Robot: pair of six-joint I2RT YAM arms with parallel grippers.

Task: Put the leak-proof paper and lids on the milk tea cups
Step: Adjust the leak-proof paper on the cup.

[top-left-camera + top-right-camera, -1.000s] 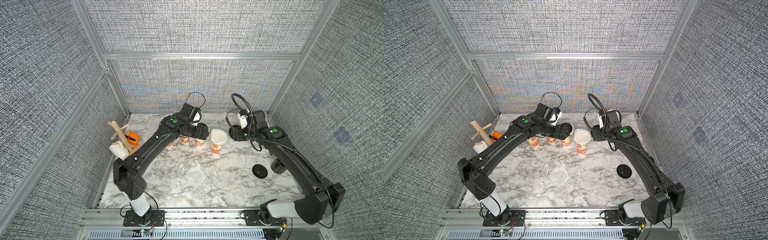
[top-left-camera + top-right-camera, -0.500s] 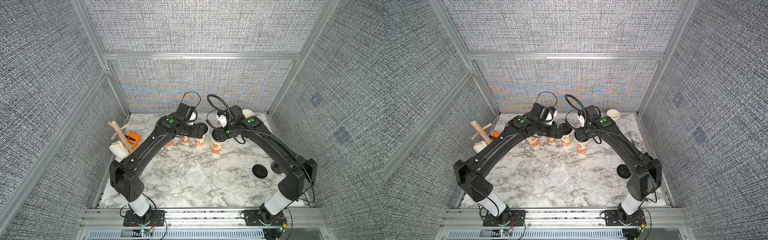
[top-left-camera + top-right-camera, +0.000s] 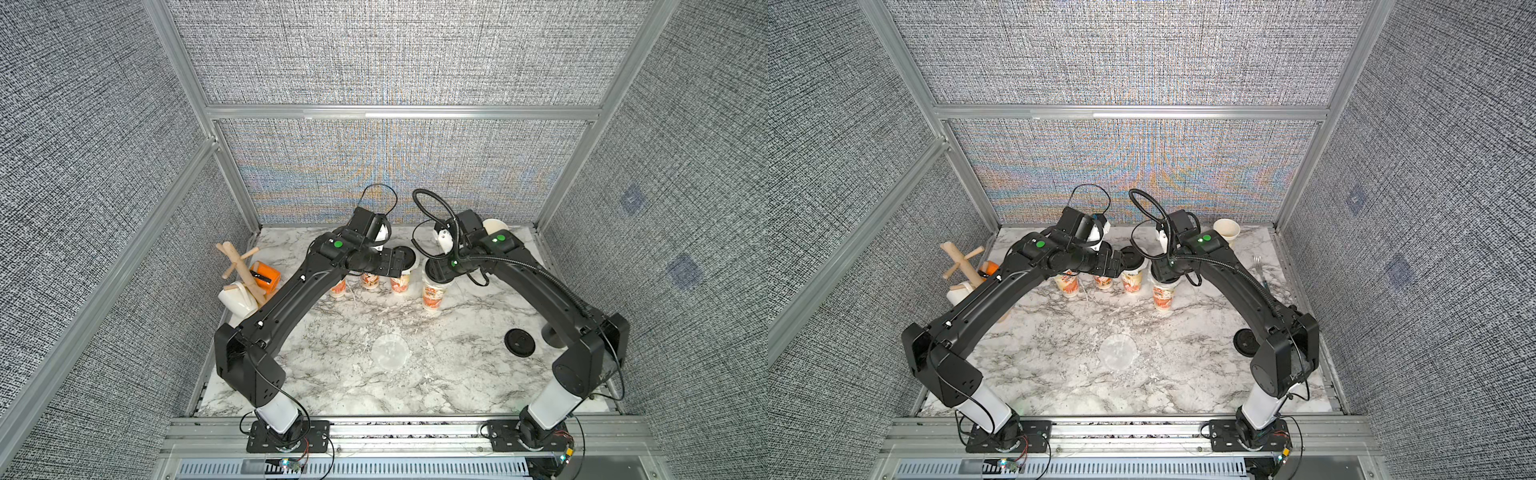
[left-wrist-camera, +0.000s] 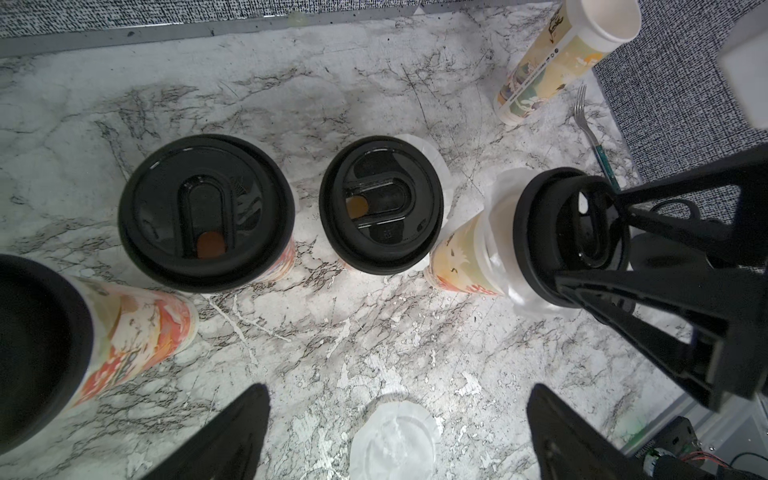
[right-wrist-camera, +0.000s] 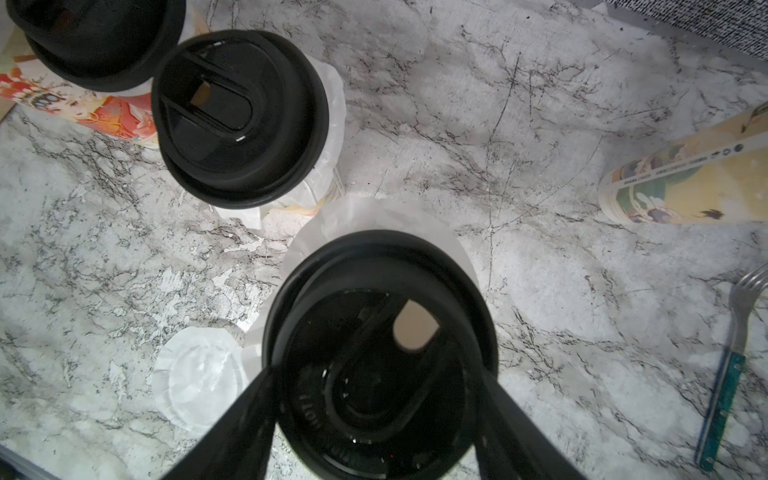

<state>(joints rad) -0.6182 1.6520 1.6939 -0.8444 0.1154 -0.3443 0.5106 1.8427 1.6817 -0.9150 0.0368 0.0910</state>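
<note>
The left arm (image 3: 291,303) and right arm (image 3: 552,299) are black angular links on white cylindrical base segments (image 3: 276,415) and black mounting plates (image 3: 320,436). Each bears a round green dot (image 3: 338,244); the right carries black ribbed conduit (image 3: 415,199).

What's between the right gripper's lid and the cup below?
A leak-proof paper disc, draped over the cup under the lid; left wrist view shows it.

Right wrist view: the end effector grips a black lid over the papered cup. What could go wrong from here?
The leak-proof paper shows unevenly around the black lid held by the right end effector; pressing down could crease it or drag it sideways.
The neighbouring lidded cup stands close; releasing the lid could nudge it.
The open left end effector hangs above the row of cups; a drop could tip one.
</note>
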